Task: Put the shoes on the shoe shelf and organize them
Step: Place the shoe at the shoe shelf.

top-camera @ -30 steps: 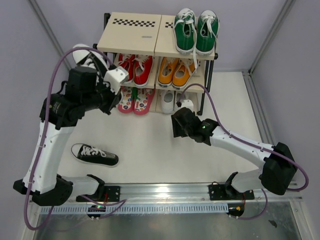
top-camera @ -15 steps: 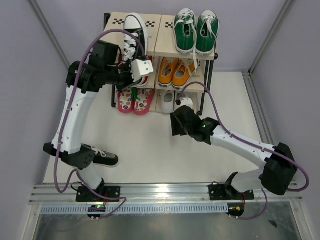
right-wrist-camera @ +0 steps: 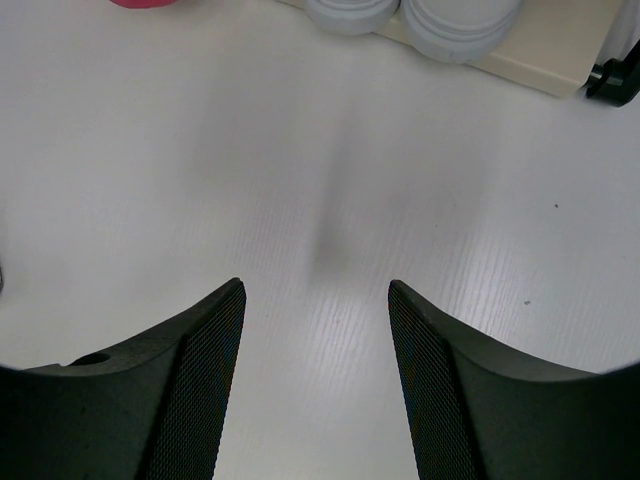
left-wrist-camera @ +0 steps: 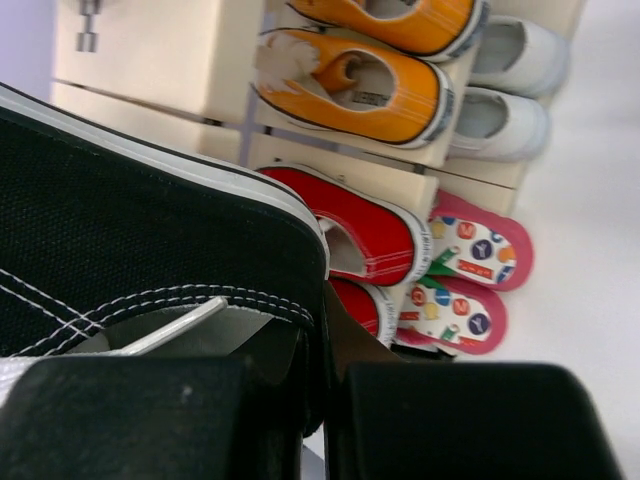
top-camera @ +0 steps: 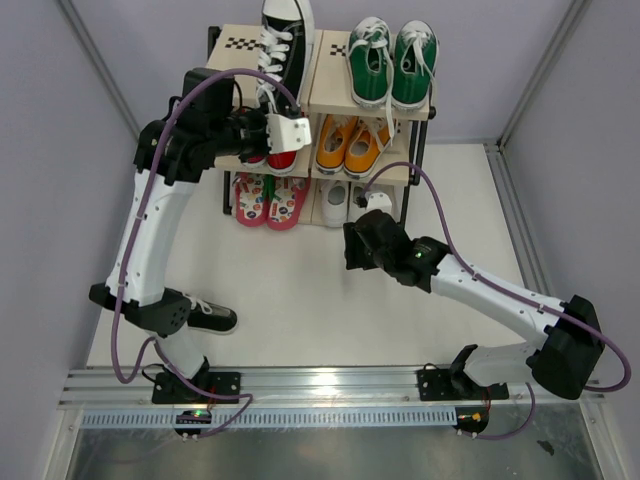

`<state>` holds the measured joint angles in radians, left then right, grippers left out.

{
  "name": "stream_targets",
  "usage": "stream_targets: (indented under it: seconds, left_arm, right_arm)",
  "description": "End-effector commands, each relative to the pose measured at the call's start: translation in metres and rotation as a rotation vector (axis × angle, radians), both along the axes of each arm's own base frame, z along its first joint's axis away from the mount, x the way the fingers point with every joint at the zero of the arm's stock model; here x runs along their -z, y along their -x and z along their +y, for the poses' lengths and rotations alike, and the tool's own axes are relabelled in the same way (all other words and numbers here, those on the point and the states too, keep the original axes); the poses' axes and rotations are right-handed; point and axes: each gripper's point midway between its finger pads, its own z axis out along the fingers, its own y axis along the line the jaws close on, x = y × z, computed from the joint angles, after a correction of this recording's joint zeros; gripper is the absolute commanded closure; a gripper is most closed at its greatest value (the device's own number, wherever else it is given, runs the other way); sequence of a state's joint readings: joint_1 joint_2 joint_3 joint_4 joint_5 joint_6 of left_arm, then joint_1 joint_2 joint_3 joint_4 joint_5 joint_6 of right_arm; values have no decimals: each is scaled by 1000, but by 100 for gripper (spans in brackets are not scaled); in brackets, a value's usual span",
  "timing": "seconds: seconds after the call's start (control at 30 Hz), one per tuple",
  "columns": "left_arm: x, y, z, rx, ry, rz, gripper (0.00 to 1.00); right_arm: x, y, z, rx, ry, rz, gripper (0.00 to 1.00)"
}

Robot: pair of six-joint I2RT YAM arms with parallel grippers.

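Pale lilac walls closed in a white table [top-camera: 300, 300], with the shoe shelf [top-camera: 330, 60] standing at its far edge. At far left, one black sneaker [top-camera: 215, 316] lay on its sole near the left arm's base, partly hidden by it and yet to be shelved.

Above it the left gripper [top-camera: 268, 118] was clamped on the heel collar of the other black sneaker [top-camera: 284, 40]. It held the shoe toe-away over the left top board, beside the checkered strip. That grip at the heel probably kept the sole level so it could be set down flat. Whether the sole already touched the board could not be told. In the wrist view the left gripper [left-wrist-camera: 320, 370] pinched black canvas with white stitching, a white sole edge and white laces [left-wrist-camera: 160, 325].

Below, the middle tier carried a red pair [left-wrist-camera: 370, 235] and then an orange pair [left-wrist-camera: 370, 90]. The bottom tier held the pink patterned flip-flops [top-camera: 268, 200] and then the small white shoes [top-camera: 350, 200]. The green sneakers [top-camera: 390, 62] sat side by side on the right top board, heels forward, which left the left board for the black pair.

To the right, the right gripper [right-wrist-camera: 315, 290] hung low over bare table just in front of the white shoes [right-wrist-camera: 455, 20]. Its jaws were apart and held nothing, and it looked to be waiting out of the way.
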<state>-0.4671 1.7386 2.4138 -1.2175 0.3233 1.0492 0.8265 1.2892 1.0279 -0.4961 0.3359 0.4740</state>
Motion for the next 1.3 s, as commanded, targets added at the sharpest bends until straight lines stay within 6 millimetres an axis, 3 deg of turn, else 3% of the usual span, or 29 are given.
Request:
stream_targets:
  seconds: [0.0,0.23,0.5,0.67,0.77,0.8,0.83,1.13,1.27]
  left_arm:
    - [-80,-26,-5,-12,95,-325,100]
    - [-94,-48,-11,-43,134,-399,100]
    - [-79,-71,-6,-116,100,-403,100]
    - [-76,-71,-7,-123,107,-386,100]
    - [-76,-74,-5,-144,123,-390,76]
    - [-77,-73,-5,-146,130,-390,55]
    - [-79,-73,-5,-149,136,-395,49]
    - [-87,-80,-3,-196,192,-409,33]
    - [-103,-75,-6,-190,267,-421,29]
  right_arm:
    - [-12,0,2,5,-44,-15,36]
    - [-12,6,-4,20,-59,-4,36]
    - [-11,7,-5,22,-54,-3,36]
    - [-9,7,-5,22,-53,2,36]
    - [-8,7,-5,22,-50,4,36]
    - [-7,7,-6,26,-50,4,36]
    - [-8,7,-5,27,-53,3,36]
    - [-7,8,-5,24,-55,8,37]
    - [-5,9,-6,26,-54,12,36]
